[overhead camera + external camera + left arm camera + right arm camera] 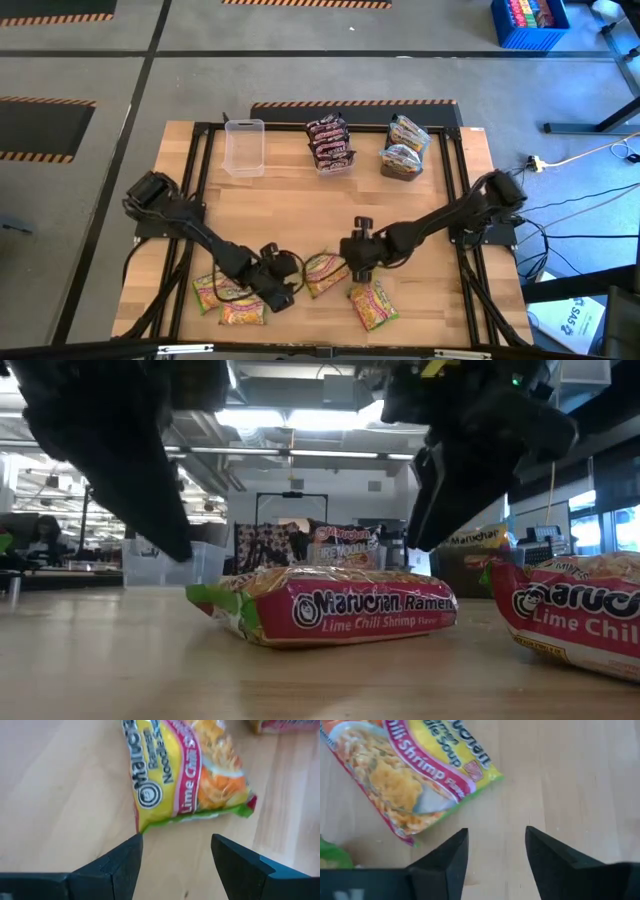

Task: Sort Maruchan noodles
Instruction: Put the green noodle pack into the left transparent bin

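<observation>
So far the sorting looks partly done: along the far edge of the table (190, 200) stand three tubs, left to right an empty clear tub (244, 146), a middle tub (331, 143) stacked with dark maroon packets, and a dark tub (404, 150) holding yellow-orange packets. What remains, as I judge it, is the yellow-green lime chili shrimp sort, four packets all lying loose near the front edge. Starting at the front left, one packet (206, 291) lies by the left arm and a second (243, 312) just beside it, partly under that arm. The left gripper (278, 292) hangs low over the table with its fingers (116, 865) spread apart and nothing between them; a packet lies flat just ahead of them in its wrist view. Toward the middle, a third packet (325, 273) sits between the two grippers. The right gripper (358, 258) hovers beside it, likewise parted and empty, with the fourth packet (373, 304) nearer the front edge. The empty clear tub seems the likely home for these, though that is a guess. The arms hide parts of the left packets from above, and the low view cuts off the packet at its right side.
</observation>
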You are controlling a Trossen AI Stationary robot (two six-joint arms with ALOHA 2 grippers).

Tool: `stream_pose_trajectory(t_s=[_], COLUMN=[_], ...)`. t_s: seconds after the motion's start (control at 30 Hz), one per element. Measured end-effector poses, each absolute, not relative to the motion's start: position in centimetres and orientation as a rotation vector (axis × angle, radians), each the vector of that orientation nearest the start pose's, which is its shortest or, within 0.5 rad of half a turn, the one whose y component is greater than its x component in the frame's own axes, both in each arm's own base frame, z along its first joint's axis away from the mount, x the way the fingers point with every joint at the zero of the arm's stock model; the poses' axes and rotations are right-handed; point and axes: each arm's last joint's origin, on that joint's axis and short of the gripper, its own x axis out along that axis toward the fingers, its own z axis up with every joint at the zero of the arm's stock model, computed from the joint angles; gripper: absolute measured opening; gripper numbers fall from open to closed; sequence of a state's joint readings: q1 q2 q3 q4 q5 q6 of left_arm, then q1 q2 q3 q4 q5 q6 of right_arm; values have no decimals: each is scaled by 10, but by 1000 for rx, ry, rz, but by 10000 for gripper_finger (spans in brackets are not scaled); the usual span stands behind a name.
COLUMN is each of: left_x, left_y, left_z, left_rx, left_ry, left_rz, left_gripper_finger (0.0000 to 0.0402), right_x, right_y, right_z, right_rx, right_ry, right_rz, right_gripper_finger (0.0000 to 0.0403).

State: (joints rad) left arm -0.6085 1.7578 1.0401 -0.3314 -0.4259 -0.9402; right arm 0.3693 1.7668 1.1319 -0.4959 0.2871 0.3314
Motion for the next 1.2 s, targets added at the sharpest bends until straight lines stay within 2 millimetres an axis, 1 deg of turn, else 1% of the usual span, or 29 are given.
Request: stream_pose_trajectory(t_s=[0.1, 0.27, 0.37, 0.47, 0.5, 0.6, 0.7, 0.93, 1.0, 1.1, 1.2], left_x=[282, 286, 292, 299, 301, 305, 307, 307, 307, 308, 309], left_y=[-191, -201, -205, -208, -208, -208, -207, -206, -206, -205, -205], left_z=[165, 147, 135, 121, 115, 106, 102, 101, 101, 101, 101], left_rx=[-352, -384, -398, -396, -387, -381, -368, -326, -325, -312, -298], left_ry=[823, 796, 783, 770, 769, 754, 744, 731, 730, 721, 713], left_rz=[313, 334, 320, 306, 311, 326, 335, 344, 346, 350, 344], left_gripper_finger=[231, 231, 231, 231, 231, 231, 231, 232, 232, 232, 232], right_x=[320, 309, 303, 299, 299, 300, 299, 299, 301, 303, 309], right_y=[106, 87, 79, 79, 79, 80, 81, 81, 82, 83, 85], right_z=[175, 147, 136, 129, 129, 131, 130, 130, 125, 114, 107], right_rx=[52, 330, 486, 578, 607, 660, 673, 685, 698, 720, 759], right_ry=[964, 870, 827, 819, 815, 814, 832, 835, 848, 869, 850], right_rz=[-41, 82, 116, 94, 82, 75, 99, 112, 109, 112, 138], right_gripper_finger=[171, 157, 155, 156, 157, 163, 183, 275, 294, 307, 308])
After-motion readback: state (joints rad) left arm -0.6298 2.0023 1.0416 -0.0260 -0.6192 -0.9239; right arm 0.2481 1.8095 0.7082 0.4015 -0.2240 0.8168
